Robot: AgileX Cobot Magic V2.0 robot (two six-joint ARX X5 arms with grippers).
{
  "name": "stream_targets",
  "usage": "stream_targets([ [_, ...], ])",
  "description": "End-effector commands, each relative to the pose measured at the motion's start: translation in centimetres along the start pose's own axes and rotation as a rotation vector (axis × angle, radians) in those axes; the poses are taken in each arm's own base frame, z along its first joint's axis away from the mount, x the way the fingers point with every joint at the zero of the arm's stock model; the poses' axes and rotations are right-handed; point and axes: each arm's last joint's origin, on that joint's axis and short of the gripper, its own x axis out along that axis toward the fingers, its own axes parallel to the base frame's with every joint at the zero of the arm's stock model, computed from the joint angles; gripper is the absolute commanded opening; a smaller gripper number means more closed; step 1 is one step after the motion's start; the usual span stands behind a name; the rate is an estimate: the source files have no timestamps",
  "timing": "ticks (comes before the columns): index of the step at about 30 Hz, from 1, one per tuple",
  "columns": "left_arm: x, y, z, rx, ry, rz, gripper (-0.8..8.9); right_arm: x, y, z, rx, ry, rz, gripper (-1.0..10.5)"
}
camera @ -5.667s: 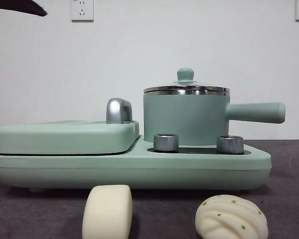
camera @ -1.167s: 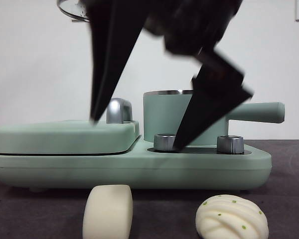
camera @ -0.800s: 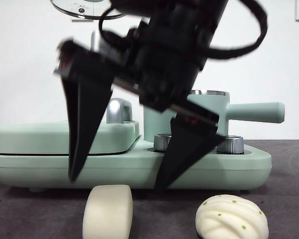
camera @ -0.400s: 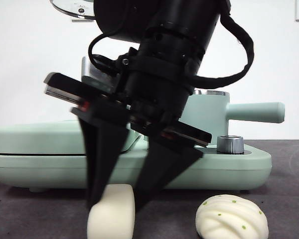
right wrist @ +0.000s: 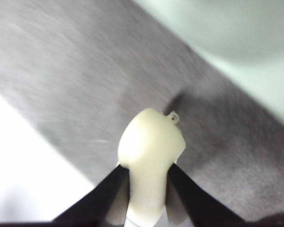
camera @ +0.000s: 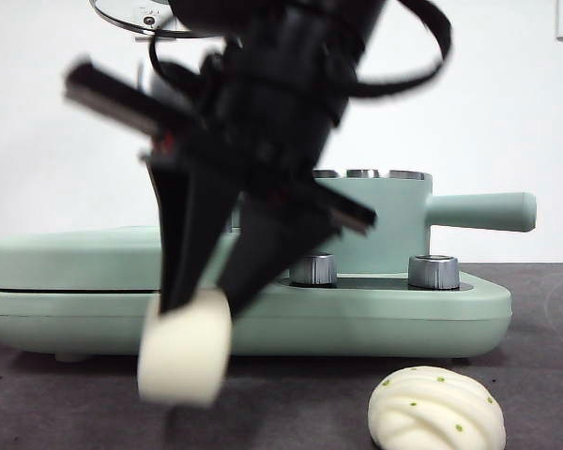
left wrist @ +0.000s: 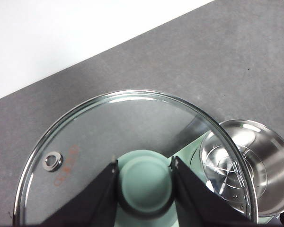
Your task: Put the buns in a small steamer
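My right gripper [camera: 197, 302] comes down from above in the front view and is shut on the smooth oblong bun [camera: 183, 350], which hangs tilted just above the table in front of the appliance. In the right wrist view the same bun [right wrist: 150, 147] is pinched between the jaws of that gripper [right wrist: 146, 166]. The ridged bun [camera: 436, 410] with green specks lies on the table at the front right. The small steamer [camera: 385, 225] stands open, and its steel inside [left wrist: 241, 163] shows in the left wrist view. My left gripper [left wrist: 144, 163] is shut on the lid's green knob [left wrist: 144, 182], holding the glass lid [camera: 136, 13] high.
The flat green griddle section [camera: 75, 255] fills the appliance's left half. Two steel knobs [camera: 433, 272] sit on the base in front of the steamer, whose straight handle [camera: 483, 211] points right. The dark table [camera: 544, 375] runs along the front.
The lid has been lifted off the steamer and held high. The right gripper came down, shut on the smooth bun and raised it off the table, slightly to the left.
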Motion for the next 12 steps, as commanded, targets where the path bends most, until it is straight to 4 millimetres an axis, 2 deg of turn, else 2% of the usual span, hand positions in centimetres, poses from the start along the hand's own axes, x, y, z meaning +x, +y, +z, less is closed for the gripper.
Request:
stream_targets([
  [1,-0.9,-0.2,0.8,0.028,-0.058,0.004,0.19,-1.8,1.3,0.9,-0.071,0.009,-0.003,0.8],
  [7,-0.9,-0.2,0.8,-0.005,-0.058,0.003,0.19,-6.2,2.5,2.5,-0.139,0.003,-0.015,0.8],
  [12,-0.9,-0.2,0.8,-0.017,-0.058,0.003,0.19,-9.6,2.0,3.8,-0.139,-0.034,-0.048,0.8],
])
